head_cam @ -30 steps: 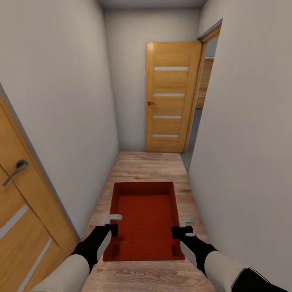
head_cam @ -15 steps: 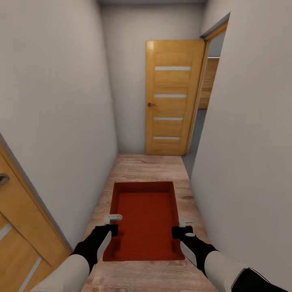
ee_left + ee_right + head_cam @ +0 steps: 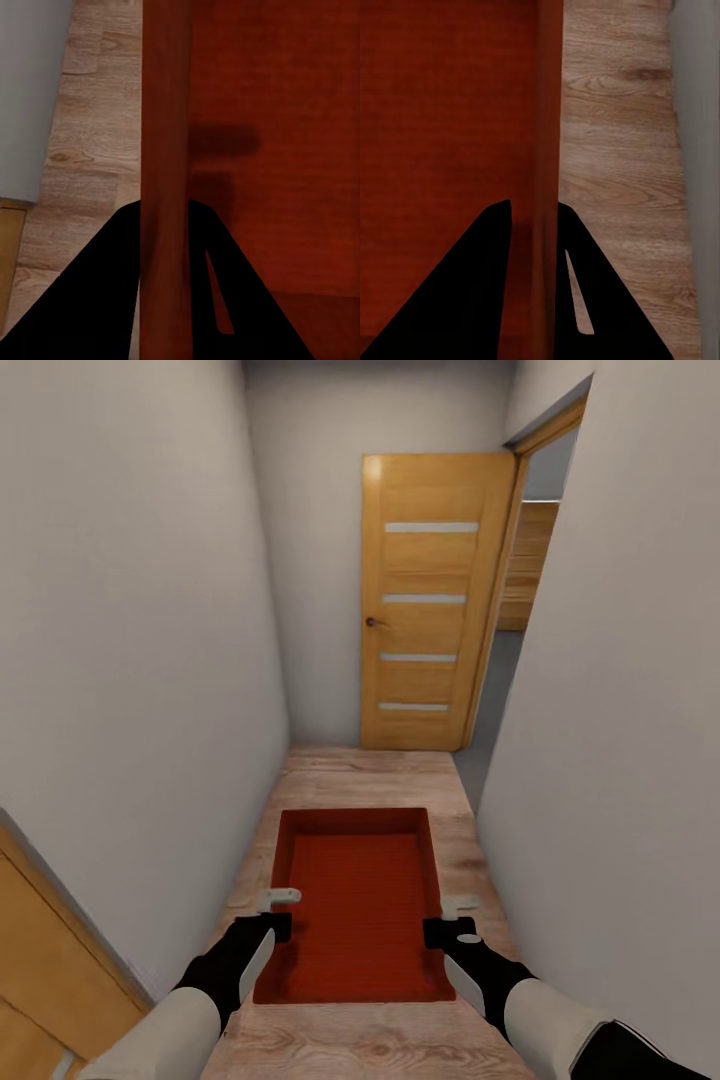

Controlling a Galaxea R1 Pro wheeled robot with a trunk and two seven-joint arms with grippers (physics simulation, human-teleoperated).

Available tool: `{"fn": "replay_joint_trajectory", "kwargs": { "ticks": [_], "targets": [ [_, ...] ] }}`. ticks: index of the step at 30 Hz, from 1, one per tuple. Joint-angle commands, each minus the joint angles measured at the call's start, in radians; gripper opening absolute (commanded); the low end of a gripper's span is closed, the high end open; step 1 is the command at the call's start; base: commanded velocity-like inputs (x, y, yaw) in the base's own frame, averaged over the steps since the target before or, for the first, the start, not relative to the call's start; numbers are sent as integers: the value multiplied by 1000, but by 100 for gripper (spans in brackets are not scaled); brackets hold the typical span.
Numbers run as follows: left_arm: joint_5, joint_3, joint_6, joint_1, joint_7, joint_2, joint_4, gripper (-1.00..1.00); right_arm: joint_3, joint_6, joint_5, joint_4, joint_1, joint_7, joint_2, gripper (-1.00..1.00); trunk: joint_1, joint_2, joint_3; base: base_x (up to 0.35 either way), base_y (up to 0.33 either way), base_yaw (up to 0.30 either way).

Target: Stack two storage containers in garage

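- A slice of an orange wooden door (image 3: 45, 980) sat at the lower left corner of the head view, set in the plain pale grey left wall (image 3: 130, 660).
- The left claw (image 3: 268, 912) was clamped on the left long wall of the storage container (image 3: 362, 905); in the left wrist view its two dark fingers (image 3: 97, 292) straddled that thin orange-red wall (image 3: 166, 150), one outside and one inside.
- The container, an orange-red topless box, was held level between both arms in the lower middle of the head view, above the floor, its long axis pointing down the corridor.
- The wood-plank floor (image 3: 365, 780) was light, knotted and grained, running as a narrow strip between the two walls to the far end of the corridor.
- An orange door with four pale horizontal slits (image 3: 425, 600) stood at the corridor's end beside an open doorway (image 3: 510, 660), through which a grey floor and more orange wood showed.
- The right claw (image 3: 456, 918) was clamped on the container's right long wall (image 3: 546, 150), fingers (image 3: 607, 300) on either side of it.
- The pale grey right wall (image 3: 620, 710) rose close beside the right arm.
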State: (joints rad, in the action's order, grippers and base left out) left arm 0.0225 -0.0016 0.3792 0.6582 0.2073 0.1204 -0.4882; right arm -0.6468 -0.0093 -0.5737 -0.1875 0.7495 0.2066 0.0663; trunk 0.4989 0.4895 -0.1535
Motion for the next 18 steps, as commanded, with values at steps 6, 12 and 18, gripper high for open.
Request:
{"fn": "replay_joint_trajectory", "kwargs": {
  "ticks": [6,12,18],
  "targets": [
    [-10,-3,13,0,9,-8,11,-100,31,-3,15,-3,2,27,-16,-100,1,2,-2,321,159,0],
    [-10,-3,6,0,10,-8,11,-100,31,-3,15,-3,2,27,-16,-100,1,2,-2,318,133,0],
    [-10,-3,4,0,12,-8,11,-100,31,-3,15,-3,2,27,-16,-100,1,2,-2,317,10,0]
  ]
}}
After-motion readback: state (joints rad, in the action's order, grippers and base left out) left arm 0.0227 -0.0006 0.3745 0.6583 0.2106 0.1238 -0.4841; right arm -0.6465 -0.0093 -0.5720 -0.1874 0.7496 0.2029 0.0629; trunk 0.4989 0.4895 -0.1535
